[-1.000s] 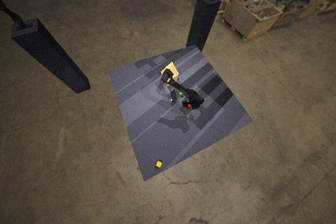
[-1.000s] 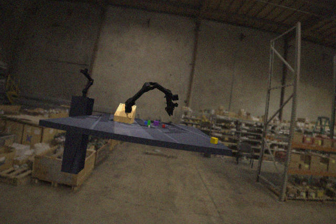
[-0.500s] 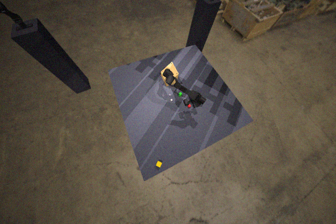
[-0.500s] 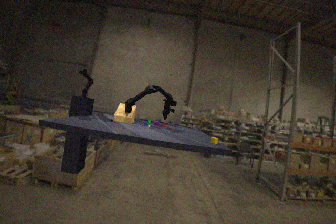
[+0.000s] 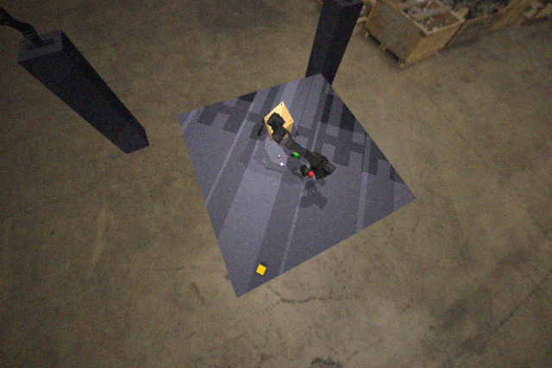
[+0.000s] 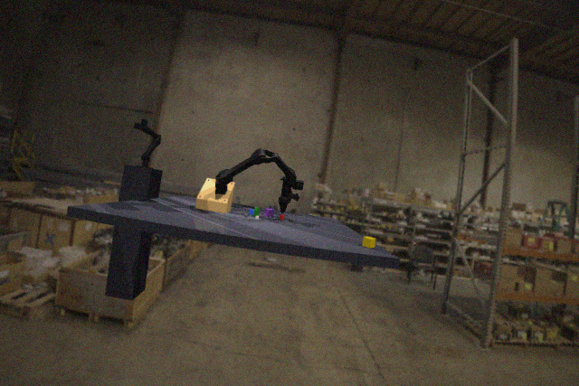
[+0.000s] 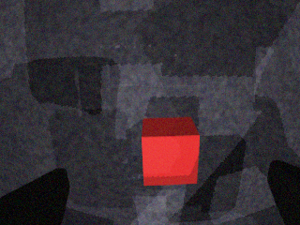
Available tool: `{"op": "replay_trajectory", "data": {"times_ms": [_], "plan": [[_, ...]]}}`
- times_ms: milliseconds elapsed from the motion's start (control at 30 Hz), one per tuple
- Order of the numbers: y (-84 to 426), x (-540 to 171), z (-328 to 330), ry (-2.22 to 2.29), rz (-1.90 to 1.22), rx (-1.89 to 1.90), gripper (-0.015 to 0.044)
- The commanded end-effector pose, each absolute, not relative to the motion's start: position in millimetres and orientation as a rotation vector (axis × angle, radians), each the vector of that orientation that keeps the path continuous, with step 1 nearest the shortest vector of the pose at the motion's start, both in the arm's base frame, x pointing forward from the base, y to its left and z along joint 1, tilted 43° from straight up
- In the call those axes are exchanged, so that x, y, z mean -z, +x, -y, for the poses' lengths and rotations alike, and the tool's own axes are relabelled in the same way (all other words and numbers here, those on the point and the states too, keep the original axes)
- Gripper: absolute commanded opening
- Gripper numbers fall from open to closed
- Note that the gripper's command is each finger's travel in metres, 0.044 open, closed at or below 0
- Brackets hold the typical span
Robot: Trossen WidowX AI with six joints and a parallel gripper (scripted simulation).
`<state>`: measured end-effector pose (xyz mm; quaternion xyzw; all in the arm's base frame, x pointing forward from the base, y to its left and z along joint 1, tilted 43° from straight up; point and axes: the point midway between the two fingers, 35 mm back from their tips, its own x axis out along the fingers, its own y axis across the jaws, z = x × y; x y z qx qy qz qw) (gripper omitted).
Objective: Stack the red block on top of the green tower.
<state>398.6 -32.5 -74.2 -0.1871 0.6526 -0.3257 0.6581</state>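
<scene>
The red block [image 5: 310,173] [image 6: 281,216] [image 7: 170,156] sits on the table. In the wrist view it is a little right of centre, between the two dark fingertips in the picture. My gripper [image 6: 282,210] [image 7: 172,177] is open and points down just above the red block, holding nothing. The fingers stand wide on either side of it in the wrist view. The green tower [image 5: 296,155] [image 6: 256,210] stands upright between the arm's base and the red block. It is small in the top and exterior views, so its separate blocks cannot be told apart.
A blue block [image 5: 303,146] [image 6: 251,211] is close to the green tower. A purple block [image 6: 269,211] stands between tower and red block in the exterior view. A small white piece [image 5: 281,164] [image 6: 256,217] lies near the tower. A yellow block [image 5: 260,269] [image 6: 368,241] sits near the table's far corner.
</scene>
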Motion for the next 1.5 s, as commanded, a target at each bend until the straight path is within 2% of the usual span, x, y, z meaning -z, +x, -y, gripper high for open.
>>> {"op": "replay_trajectory", "data": {"times_ms": [0, 1233, 1467], "plan": [[396.9, 78.7, 37.0, -0.43, -1.482, 0.739, 0.044], [394.4, 99.0, 56.5, -0.426, -1.481, 0.74, 0.044], [394.4, 99.0, 56.5, -0.426, -1.481, 0.74, 0.0256]]}}
